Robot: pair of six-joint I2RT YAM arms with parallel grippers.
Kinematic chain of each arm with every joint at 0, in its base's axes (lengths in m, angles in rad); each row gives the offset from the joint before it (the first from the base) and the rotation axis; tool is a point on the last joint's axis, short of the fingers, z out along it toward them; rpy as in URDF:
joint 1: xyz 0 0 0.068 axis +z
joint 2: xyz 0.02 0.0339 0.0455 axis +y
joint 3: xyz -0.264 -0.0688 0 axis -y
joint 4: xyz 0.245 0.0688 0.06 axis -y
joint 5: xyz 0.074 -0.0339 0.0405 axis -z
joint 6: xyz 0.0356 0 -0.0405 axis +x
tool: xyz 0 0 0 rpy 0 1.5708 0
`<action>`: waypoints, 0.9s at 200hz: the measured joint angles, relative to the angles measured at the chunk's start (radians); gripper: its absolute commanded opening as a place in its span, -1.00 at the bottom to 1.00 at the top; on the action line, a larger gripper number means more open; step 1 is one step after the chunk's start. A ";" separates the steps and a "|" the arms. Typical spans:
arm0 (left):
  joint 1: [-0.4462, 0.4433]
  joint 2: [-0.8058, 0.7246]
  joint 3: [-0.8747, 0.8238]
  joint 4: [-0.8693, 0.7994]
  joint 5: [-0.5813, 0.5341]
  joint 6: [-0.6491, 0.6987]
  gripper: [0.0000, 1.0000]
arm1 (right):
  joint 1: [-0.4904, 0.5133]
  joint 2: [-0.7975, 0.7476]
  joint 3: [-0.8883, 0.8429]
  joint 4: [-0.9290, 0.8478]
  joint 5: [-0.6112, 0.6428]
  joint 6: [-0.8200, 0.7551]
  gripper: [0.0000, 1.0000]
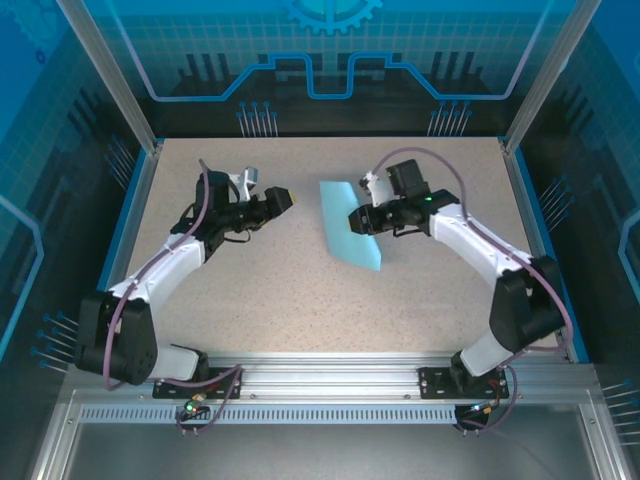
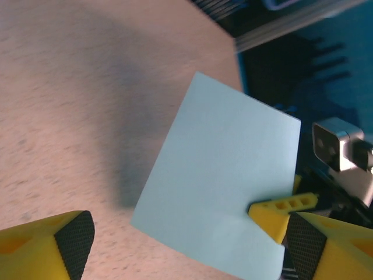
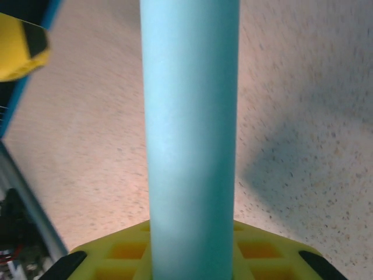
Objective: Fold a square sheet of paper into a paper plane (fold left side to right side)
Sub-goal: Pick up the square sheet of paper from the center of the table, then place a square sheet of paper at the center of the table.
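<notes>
The square sheet of light-blue paper (image 1: pixel 350 228) is held up off the beige tabletop (image 1: pixel 270 290), tilted, and casts a shadow. My right gripper (image 1: pixel 362 220) is shut on its right edge. In the right wrist view the paper (image 3: pixel 189 134) rises straight out from between the yellow jaws as a narrow curved band. My left gripper (image 1: pixel 283 200) hovers just left of the sheet, apart from it and open. In the left wrist view its two black-padded fingers (image 2: pixel 74 240) stand wide apart. Beyond them hangs the flat sheet (image 2: pixel 218 181), with the right gripper's yellow finger (image 2: pixel 281 213) pinching its edge.
Blue side walls (image 1: pixel 135 200) and metal corner posts (image 1: pixel 110 75) enclose the table. An aluminium rail (image 1: pixel 320 375) with both arm bases runs along the near edge. Bare tabletop lies in front of and between the arms.
</notes>
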State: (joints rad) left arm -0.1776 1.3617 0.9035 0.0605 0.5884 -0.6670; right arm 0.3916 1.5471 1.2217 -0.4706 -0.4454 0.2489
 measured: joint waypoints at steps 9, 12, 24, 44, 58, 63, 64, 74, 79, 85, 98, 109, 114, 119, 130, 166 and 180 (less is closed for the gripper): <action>0.000 -0.009 0.007 0.028 0.043 0.011 0.80 | -0.021 -0.042 0.000 0.002 -0.043 -0.016 -0.50; -0.001 -0.010 0.010 0.036 0.057 0.013 0.80 | -0.027 -0.055 0.000 0.002 -0.057 -0.022 -0.50; -0.001 -0.011 0.024 0.074 0.111 0.018 0.80 | -0.047 -0.106 0.000 0.001 -0.114 -0.045 -0.50; -0.001 -0.011 0.041 0.131 0.191 0.021 0.81 | -0.054 -0.172 0.013 -0.013 -0.199 -0.083 -0.51; -0.002 -0.011 0.057 0.155 0.240 0.024 0.81 | -0.054 -0.198 0.037 -0.025 -0.258 -0.101 -0.52; -0.003 -0.011 0.064 0.159 0.256 0.028 0.81 | -0.054 -0.205 0.045 -0.027 -0.277 -0.104 -0.52; -0.003 -0.011 0.066 0.160 0.258 0.029 0.81 | -0.054 -0.207 0.047 -0.027 -0.283 -0.105 -0.52; -0.006 -0.011 0.084 0.164 0.287 0.040 0.81 | -0.054 -0.216 0.062 -0.028 -0.322 -0.107 -0.52; -0.009 -0.011 0.093 0.164 0.301 0.046 0.81 | -0.054 -0.219 0.068 -0.028 -0.341 -0.108 -0.52; -0.015 -0.011 0.104 0.163 0.315 0.053 0.81 | -0.054 -0.220 0.077 -0.030 -0.359 -0.108 -0.52; -0.029 -0.011 0.125 0.161 0.341 0.075 0.81 | -0.052 -0.219 0.095 -0.030 -0.395 -0.108 -0.53; -0.043 -0.011 0.139 0.158 0.357 0.091 0.81 | -0.048 -0.219 0.105 -0.030 -0.419 -0.108 -0.53; -0.050 -0.011 0.144 0.156 0.364 0.097 0.81 | -0.045 -0.219 0.110 -0.031 -0.429 -0.108 -0.53; -0.055 -0.011 0.149 0.154 0.370 0.101 0.82 | -0.043 -0.219 0.114 -0.031 -0.437 -0.108 -0.53; -0.065 -0.010 0.155 0.151 0.380 0.114 0.81 | -0.038 -0.219 0.121 -0.031 -0.457 -0.108 -0.53; -0.082 0.005 0.157 0.146 0.401 0.129 0.71 | -0.028 -0.219 0.129 -0.030 -0.508 -0.108 -0.53; -0.088 0.008 0.157 0.147 0.413 0.136 0.44 | -0.026 -0.219 0.129 -0.030 -0.515 -0.108 -0.51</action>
State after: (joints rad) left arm -0.2657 1.3701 1.0603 0.2077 1.0016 -0.5312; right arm 0.3660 1.3277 1.3502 -0.5003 -0.9600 0.1410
